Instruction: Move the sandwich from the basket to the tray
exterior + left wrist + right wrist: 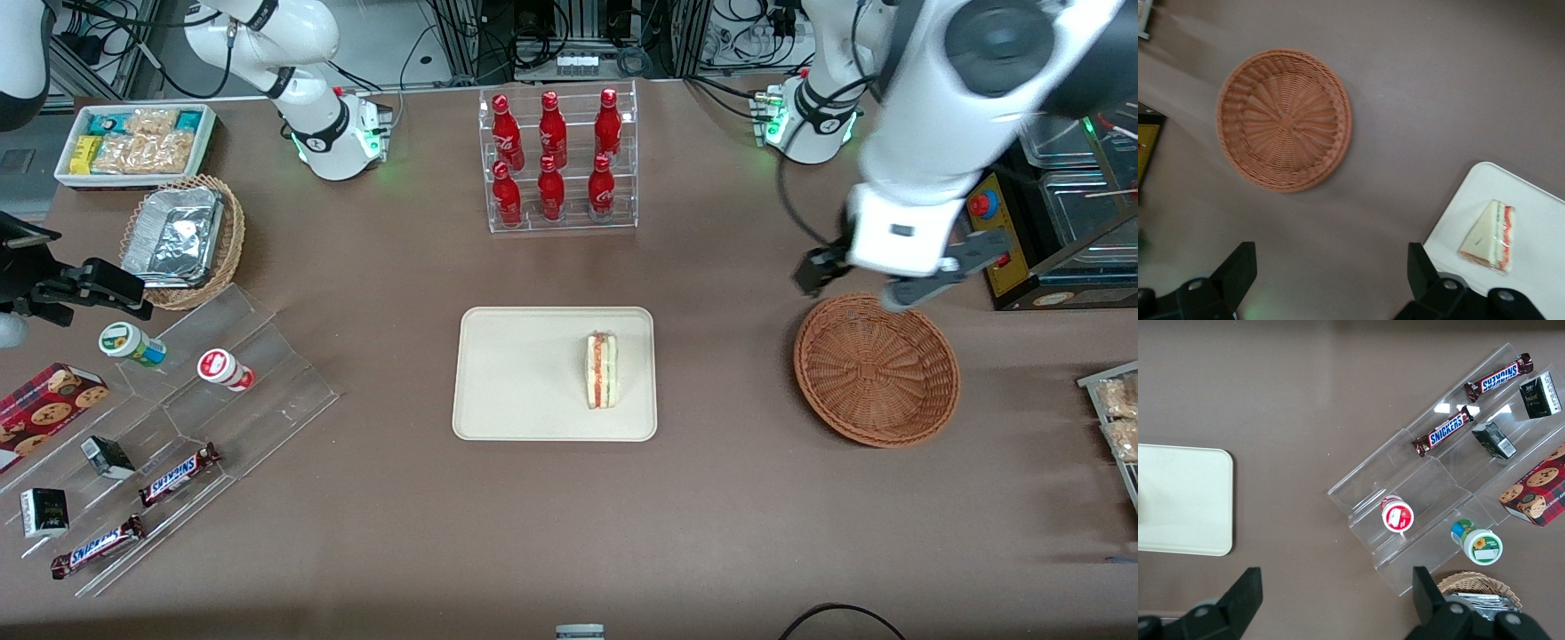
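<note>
You see the sandwich (602, 370) lying on the cream tray (507, 373), filling side up; the gripper (861, 279) hangs, fingers apart, above the empty basket (876, 370)

Bare table lies between tray (498, 373) and basket (876, 369); the hand (867, 280), fingers spread, hangs above the basket's rim.

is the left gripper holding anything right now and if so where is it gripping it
Nothing is held. The gripper hangs open and empty above the basket, and the sandwich already lies on the tray.
</note>
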`<action>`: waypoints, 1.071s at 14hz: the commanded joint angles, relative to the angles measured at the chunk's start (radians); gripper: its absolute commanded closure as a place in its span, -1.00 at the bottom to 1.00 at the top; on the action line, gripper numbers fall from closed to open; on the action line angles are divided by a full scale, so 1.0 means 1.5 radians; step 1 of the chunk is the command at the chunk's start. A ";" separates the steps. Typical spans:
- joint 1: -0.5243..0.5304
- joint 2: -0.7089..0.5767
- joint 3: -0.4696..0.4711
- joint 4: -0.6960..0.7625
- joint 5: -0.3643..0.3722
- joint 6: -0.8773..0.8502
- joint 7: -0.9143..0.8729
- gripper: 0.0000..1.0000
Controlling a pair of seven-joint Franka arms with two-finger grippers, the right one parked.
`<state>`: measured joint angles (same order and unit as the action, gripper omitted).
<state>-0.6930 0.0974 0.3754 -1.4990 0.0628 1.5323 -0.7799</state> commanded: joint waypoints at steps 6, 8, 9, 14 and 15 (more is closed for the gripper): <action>0.136 -0.080 -0.009 -0.014 -0.032 -0.063 0.217 -1.00; 0.180 -0.080 -0.029 -0.013 -0.037 -0.067 0.262 -1.00; 0.222 -0.077 -0.062 -0.012 -0.039 -0.065 0.272 -1.00; 0.440 -0.067 -0.273 -0.012 -0.069 -0.060 0.277 -1.00; 0.455 -0.067 -0.295 -0.011 -0.069 -0.060 0.277 -1.00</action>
<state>-0.0796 0.0011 0.0120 -1.5143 -0.0257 1.4409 -0.3788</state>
